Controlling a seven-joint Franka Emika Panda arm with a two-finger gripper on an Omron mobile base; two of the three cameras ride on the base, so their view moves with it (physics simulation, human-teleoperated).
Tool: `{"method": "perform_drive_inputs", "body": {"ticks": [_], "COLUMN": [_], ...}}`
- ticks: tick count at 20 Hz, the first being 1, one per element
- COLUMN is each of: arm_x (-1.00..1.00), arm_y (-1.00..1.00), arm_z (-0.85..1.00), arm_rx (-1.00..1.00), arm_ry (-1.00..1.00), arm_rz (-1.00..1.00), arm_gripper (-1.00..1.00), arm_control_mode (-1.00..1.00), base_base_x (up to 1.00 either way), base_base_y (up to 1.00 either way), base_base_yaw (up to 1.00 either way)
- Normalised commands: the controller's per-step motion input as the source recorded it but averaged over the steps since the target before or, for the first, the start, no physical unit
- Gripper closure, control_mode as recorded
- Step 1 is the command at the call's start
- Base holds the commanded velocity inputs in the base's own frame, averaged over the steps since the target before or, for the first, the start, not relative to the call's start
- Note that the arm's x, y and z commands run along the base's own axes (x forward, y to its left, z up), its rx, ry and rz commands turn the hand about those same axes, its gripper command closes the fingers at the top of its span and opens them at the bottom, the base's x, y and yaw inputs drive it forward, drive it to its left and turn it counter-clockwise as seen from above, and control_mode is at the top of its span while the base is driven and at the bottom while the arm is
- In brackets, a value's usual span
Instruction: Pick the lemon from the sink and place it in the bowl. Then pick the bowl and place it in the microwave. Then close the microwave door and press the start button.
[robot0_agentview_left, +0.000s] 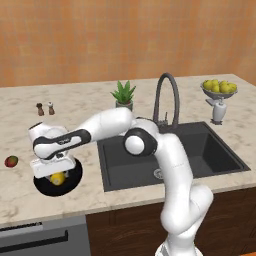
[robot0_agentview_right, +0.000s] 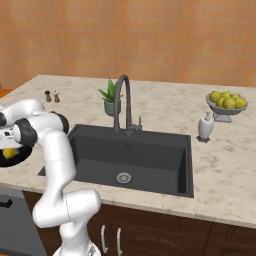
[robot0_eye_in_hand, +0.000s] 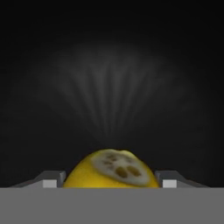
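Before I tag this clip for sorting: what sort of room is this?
Most likely a home kitchen: a dark sink with an arched faucet is set in a marble counter, and a fruit dish stands beside it.

- Lemon (robot0_eye_in_hand: 111, 169): bright yellow, with a pale grey-brown speckled patch at its end.
- Bowl (robot0_agentview_left: 73, 177): glossy black; inside it, faint pale streaks fan above the lemon.
- Sink (robot0_agentview_left: 210, 150): dark grey.
- Faucet (robot0_agentview_left: 166, 97) behind the sink: dark grey.
- Counter (robot0_agentview_left: 75, 105) around the sink: beige marble with veins.
- Plant (robot0_agentview_left: 123, 93) left of the faucet: green.
- Mango (robot0_agentview_left: 11, 161) left of the bowl: red and green.
- Wall (robot0_agentview_left: 125, 35): mottled orange.
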Motion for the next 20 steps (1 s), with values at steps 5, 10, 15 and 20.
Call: {"method": "perform_drive_inputs", "body": {"ticks": [5,10,15,20], "arm_x": [-0.06,-0.18,-0.14,-0.23], "arm_y": [-0.4,-0.5,-0.09,-0.26], "arm_z": [-0.09,0.04,0.37,0.6], "arm_rx": [0.11,0.15,0.11,0.07], "arm_ry": [-0.2,-0.17,-0.13,-0.1], "arm_rz": [0.0,0.0,0.0,0.0], "arm_gripper": [-1.0,-1.0,-1.0,-1.0], "arm_control_mode": [-1.0,-1.0,-1.0,-1.0], "base_base_x": [0.0,0.0,0.0,0.0], "base_base_y": [0.0,0.0,0.0,0.0], "base_base_yaw": [0.0,0.0,0.0,0.0]}}
